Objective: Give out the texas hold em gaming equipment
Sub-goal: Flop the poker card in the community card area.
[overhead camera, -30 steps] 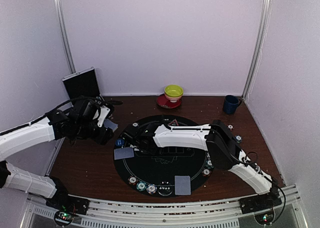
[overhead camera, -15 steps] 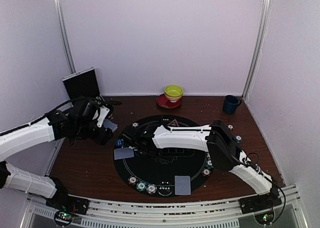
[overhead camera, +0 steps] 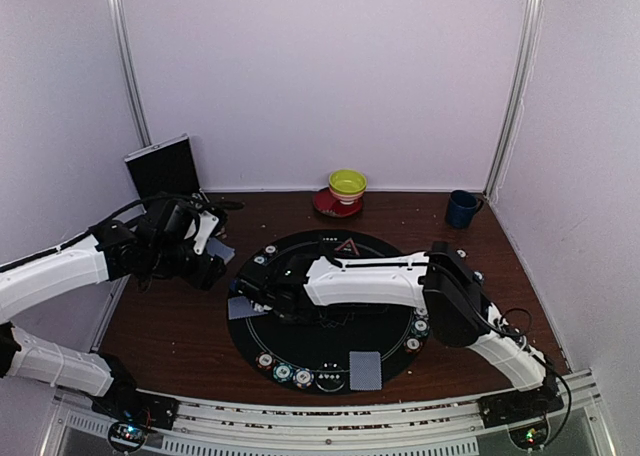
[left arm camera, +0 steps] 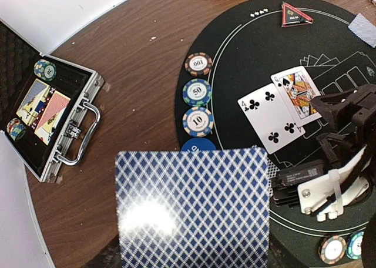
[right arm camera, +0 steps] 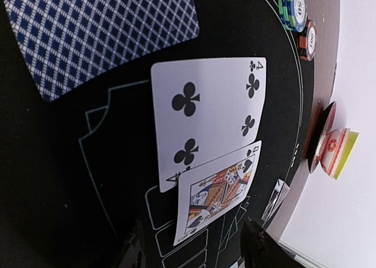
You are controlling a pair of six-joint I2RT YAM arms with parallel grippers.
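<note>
Left fingers point(overhead camera: 208, 234) pinch a blue-backed card point(left arm camera: 194, 209) above the counter point(left arm camera: 147, 74), just left of the black mat point(left arm camera: 247, 56). Right fingers point(right arm camera: 134, 247), spread, hang over the queen of spades point(right arm camera: 217, 191), which overlaps the four of clubs point(right arm camera: 205, 115) on the mat's left half.

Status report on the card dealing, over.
Left hand gripping blue-backed card. Right hand open above four of clubs and queen, face up on mat. No obstruction seen.

One camera looks down on the table point(overhead camera: 170, 336) from high up; both wrist cameras see the four of clubs point(left arm camera: 269, 119) close.
</note>
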